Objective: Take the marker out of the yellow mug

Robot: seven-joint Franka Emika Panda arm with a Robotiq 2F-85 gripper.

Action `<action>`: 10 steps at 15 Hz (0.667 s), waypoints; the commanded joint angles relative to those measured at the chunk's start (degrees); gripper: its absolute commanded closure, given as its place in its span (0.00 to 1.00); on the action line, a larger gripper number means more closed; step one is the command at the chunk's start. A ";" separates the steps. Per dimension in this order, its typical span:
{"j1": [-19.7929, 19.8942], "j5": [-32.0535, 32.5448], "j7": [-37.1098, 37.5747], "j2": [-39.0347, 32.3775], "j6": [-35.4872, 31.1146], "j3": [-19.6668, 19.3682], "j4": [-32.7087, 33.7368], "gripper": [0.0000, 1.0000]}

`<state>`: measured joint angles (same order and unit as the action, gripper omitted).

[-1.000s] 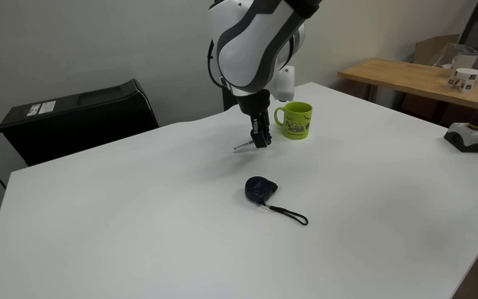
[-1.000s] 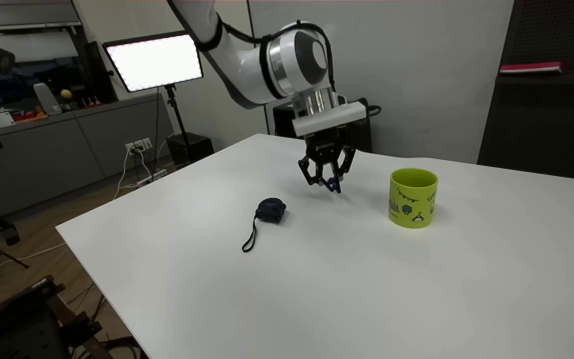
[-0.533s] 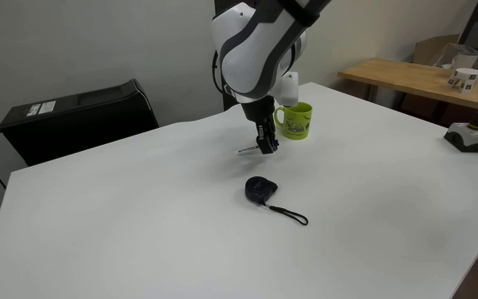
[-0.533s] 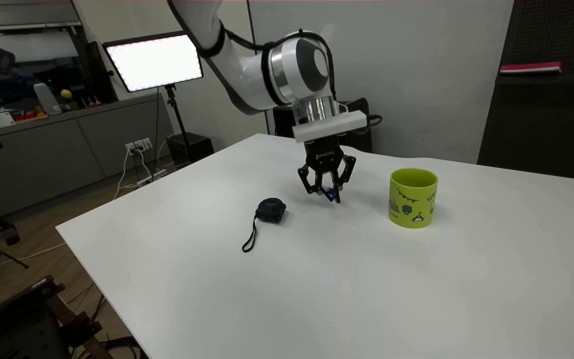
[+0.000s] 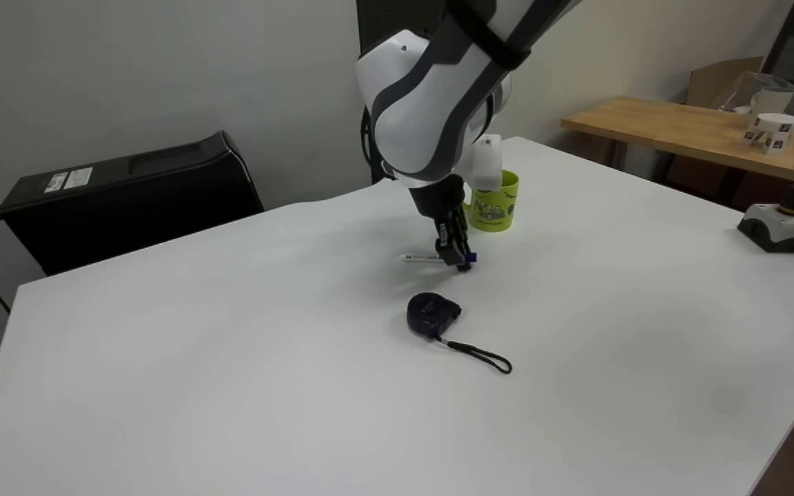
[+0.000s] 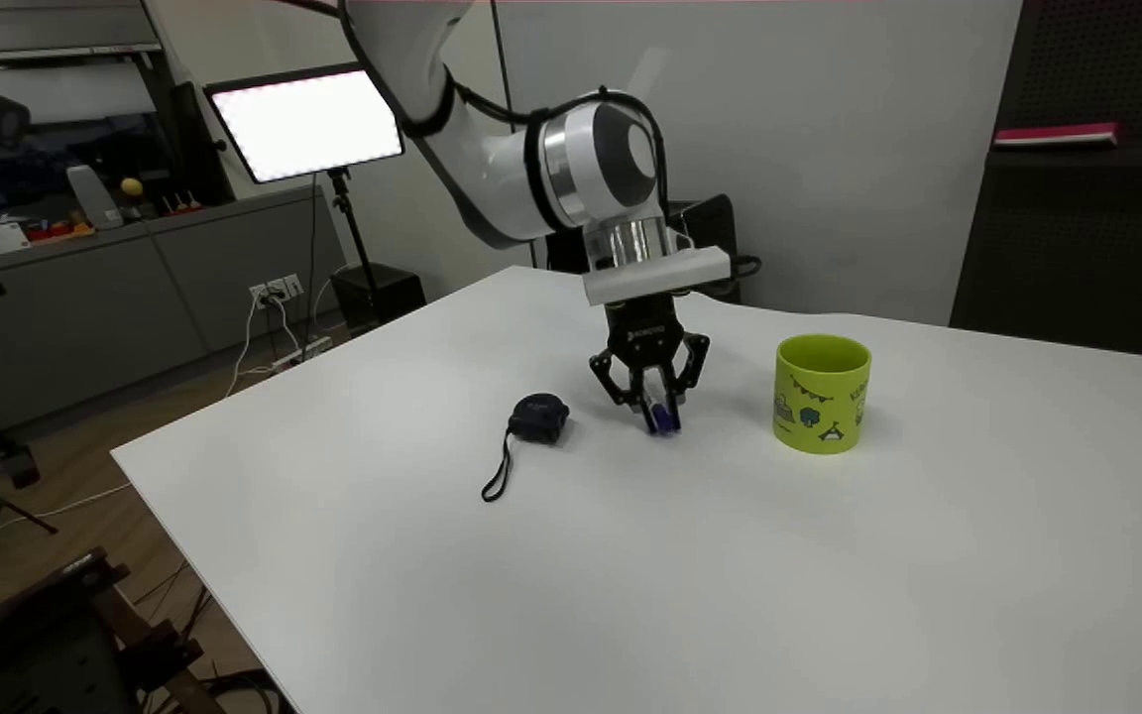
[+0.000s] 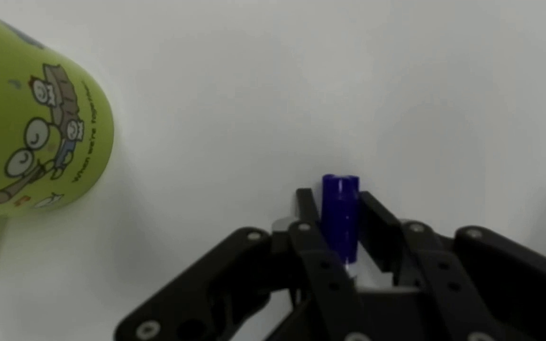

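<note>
Marker point(image 7: 340, 218) partly hidden between fingers point(image 7: 381, 232), yellow mug point(image 7: 31, 118) cropped in wrist view

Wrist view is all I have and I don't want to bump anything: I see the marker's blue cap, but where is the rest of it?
Observer: In an exterior view, the marker sticks out past the end effector, on the side away from its cap.

Operator: The mug runs out of my frame. Which way does it open?

Observer: Upward; it stands upright on the table.

Operator: What lies on the side away from it?

Observer: What looks like a black tape measure, across the end effector from the mug.
</note>
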<state>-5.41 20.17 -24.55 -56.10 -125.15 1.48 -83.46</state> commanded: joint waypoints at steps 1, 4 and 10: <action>0.01 0.06 0.74 -0.39 2.59 -0.25 1.80 0.41; 0.45 -0.36 0.16 0.50 4.69 -0.10 2.34 0.20; 1.81 -2.14 -0.91 3.74 9.98 0.67 5.17 0.00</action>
<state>-4.78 19.97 -25.13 -54.45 -119.56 1.23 -80.18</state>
